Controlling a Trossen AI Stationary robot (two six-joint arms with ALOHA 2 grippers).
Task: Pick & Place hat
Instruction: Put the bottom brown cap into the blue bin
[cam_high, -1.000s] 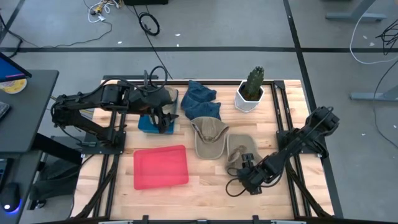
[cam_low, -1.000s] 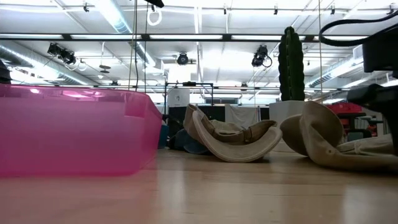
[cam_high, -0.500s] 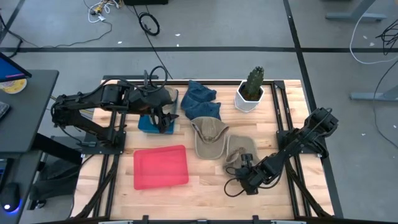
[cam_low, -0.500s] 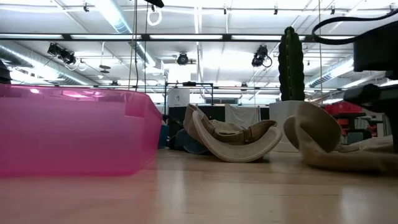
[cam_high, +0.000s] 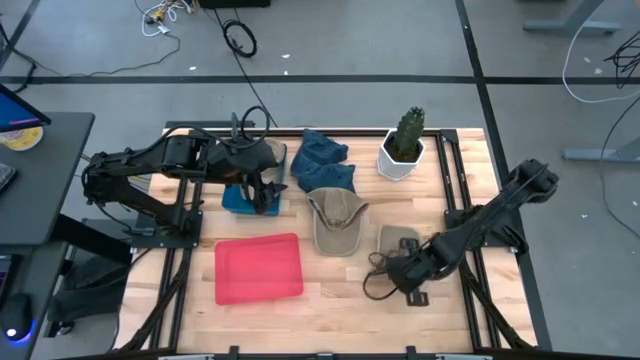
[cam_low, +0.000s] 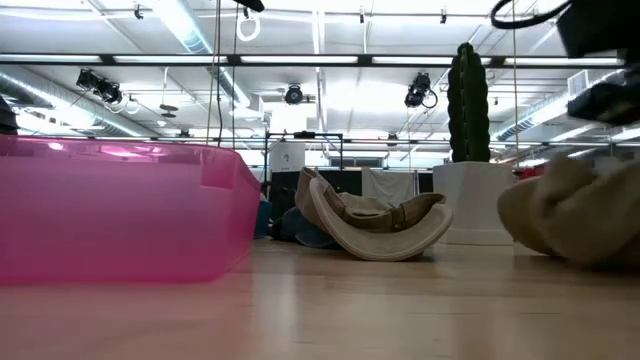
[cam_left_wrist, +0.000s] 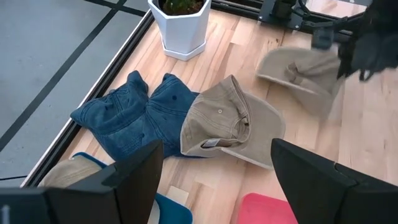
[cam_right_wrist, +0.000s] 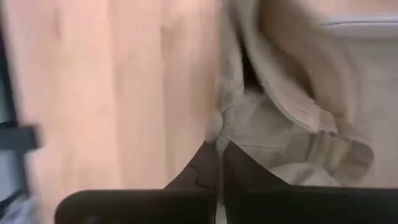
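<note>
Hat (cam_high: 397, 241), tan and crumpled, is being lifted off the counter (cam_high: 340, 290) near the right side, pinched by the right gripper (cam_right_wrist: 219, 149), whose fingers are closed on its fabric. Beside it sit a second tan cap (cam_high: 335, 218), blue caps (cam_high: 322, 160), a potted cactus (cam_high: 403, 142) and a red tray (cam_high: 259, 268). The left gripper (cam_high: 262, 190) hovers open over a blue bin (cam_high: 238, 199).

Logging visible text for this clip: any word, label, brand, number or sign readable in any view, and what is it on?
None can be read.
Tan hat lying beside the blue hat: a small tag at its back strap, too small to read.
Tan hat pinched in the right gripper: no print shows.
Pink bin, white cactus pot: plain.
Left gripper waits over the blue box: no lettering shows.
</note>
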